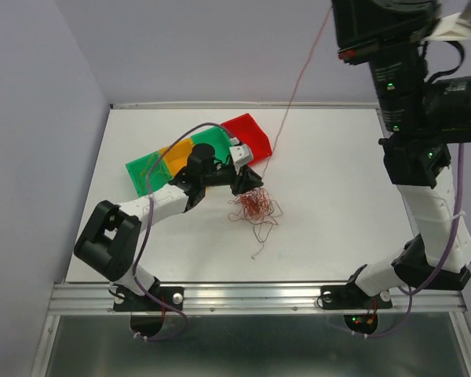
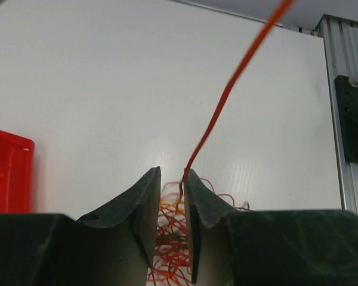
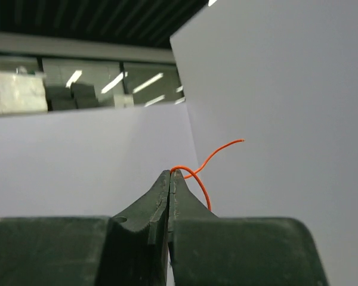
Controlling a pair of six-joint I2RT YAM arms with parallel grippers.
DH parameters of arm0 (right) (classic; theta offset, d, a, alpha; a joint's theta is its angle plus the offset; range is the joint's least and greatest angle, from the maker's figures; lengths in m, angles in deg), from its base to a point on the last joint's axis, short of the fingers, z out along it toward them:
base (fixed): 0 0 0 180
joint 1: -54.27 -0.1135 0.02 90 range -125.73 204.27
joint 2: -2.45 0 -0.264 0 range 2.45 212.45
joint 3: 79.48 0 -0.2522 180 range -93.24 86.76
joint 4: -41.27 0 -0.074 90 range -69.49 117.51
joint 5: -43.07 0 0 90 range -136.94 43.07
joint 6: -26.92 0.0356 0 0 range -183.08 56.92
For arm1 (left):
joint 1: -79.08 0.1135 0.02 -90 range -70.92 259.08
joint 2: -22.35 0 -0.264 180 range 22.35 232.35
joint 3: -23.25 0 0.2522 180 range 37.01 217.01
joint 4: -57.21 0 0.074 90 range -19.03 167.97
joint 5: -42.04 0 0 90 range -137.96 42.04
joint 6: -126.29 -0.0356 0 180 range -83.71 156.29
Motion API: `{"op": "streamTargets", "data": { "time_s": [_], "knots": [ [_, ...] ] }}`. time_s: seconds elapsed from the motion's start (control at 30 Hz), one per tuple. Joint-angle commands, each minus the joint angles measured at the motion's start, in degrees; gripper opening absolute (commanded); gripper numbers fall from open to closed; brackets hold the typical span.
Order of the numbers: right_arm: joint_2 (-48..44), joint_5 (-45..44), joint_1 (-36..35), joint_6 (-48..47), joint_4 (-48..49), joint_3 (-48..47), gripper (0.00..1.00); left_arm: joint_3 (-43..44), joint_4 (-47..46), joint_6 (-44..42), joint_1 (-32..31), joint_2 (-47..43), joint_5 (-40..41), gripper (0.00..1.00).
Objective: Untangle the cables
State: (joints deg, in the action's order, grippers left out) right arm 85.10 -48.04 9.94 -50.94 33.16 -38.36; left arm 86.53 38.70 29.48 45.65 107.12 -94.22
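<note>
The cables are a fist-sized tangle point(image 1: 253, 206) of red, orange and dark wires on the white table. My left gripper point(image 1: 247, 187) points nearly level on the tangle's far side. In the left wrist view its jaws point(image 2: 172, 173) stand a narrow gap apart, with the tangle point(image 2: 170, 238) loose between and below them. One red strand point(image 1: 298, 82) runs taut from the tangle up to the top edge, and in the left wrist view it point(image 2: 227, 95) rises along the right finger. My right gripper point(image 3: 170, 173) is raised high, shut on that strand's end point(image 3: 197, 173). It is hidden in the top view.
Red point(image 1: 251, 135), green point(image 1: 212, 141), orange point(image 1: 177, 153) and green point(image 1: 145, 169) bins lie in a row behind the left gripper. The red bin point(image 2: 9, 173) also shows in the left wrist view. A loose strand point(image 1: 261, 243) trails toward the front rail point(image 1: 259, 297).
</note>
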Motion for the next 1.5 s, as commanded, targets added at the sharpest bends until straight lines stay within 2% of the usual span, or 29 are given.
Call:
{"op": "streamTargets", "data": {
  "time_s": [0.0, 0.17, 0.3, 0.33, 0.43, 0.47, 0.57, 0.7, 0.8, 1.0, 1.13, 1.2, 1.33, 1.4, 1.47],
  "knots": [
    [0.9, -6.3, -0.4, -3.6, 7.0, -10.5, 0.01, 1.5, 1.9, 0.4, -0.8, 4.7, -0.8, 0.29],
    [-7.1, -6.1, -0.4, -3.7, 10.2, 4.8, 0.01, 2.2, 1.9, -0.1, -0.8, 0.9, 1.6, 0.29],
    [-13.1, -11.0, -0.4, -5.0, 13.9, 20.9, 0.01, 2.3, 1.3, -0.3, -0.8, -5.4, 0.8, 0.3],
    [-15.2, -10.4, -0.4, -5.4, 14.8, 23.3, 0.01, 2.7, 1.3, -0.3, -0.8, -6.1, 0.8, 0.42],
    [-18.2, -10.3, -0.5, -4.5, 16.9, 29.7, 0.01, 3.4, 1.4, -2.0, -0.9, -8.0, 0.2, 0.63],
    [-18.6, -10.1, -0.5, -4.1, 17.2, 30.5, 0.01, 3.7, 1.2, -2.8, -1.2, -8.2, -1.0, 0.64],
    [-18.9, -9.5, -0.4, -3.4, 17.3, 31.2, 0.01, 6.5, 0.8, -5.0, -2.4, -6.5, -2.0, 0.64],
    [-18.2, -8.7, -0.4, -2.6, 17.2, 29.6, 0.01, 12.4, 0.8, -5.9, -5.6, 0.5, -5.2, 0.63],
    [-17.1, -8.1, -0.5, -2.2, 16.6, 27.6, 0.0, 14.4, -0.7, -8.3, -8.6, 4.5, -2.9, 0.63],
    [-15.4, -7.7, -0.5, -1.9, 16.1, 24.6, 0.01, 20.0, -0.7, -7.4, -9.8, 13.5, 2.7, 0.59],
    [-15.4, -7.7, -0.4, -1.9, 16.1, 25.1, 0.01, 20.7, -0.7, -7.5, -11.4, 15.1, 2.1, 0.57],
    [-15.6, -8.2, -0.4, -2.1, 16.7, 25.6, 0.01, 20.7, -0.6, -8.2, -13.2, 15.1, 4.7, 0.55],
    [-15.7, -7.9, -0.4, -1.9, 17.2, 26.0, 0.01, 22.7, 1.9, -9.6, -14.0, 16.3, 9.3, 0.28],
    [-15.8, -7.9, -0.5, -1.9, 17.0, 26.2, 0.0, 23.3, 2.4, -10.1, -14.0, 16.7, 9.9, 0.28],
    [-16.0, -8.1, -0.4, -1.9, 17.0, 26.4, 0.0, 24.4, 2.2, -8.1, -14.0, 17.1, 8.9, 0.41]
  ]
}}
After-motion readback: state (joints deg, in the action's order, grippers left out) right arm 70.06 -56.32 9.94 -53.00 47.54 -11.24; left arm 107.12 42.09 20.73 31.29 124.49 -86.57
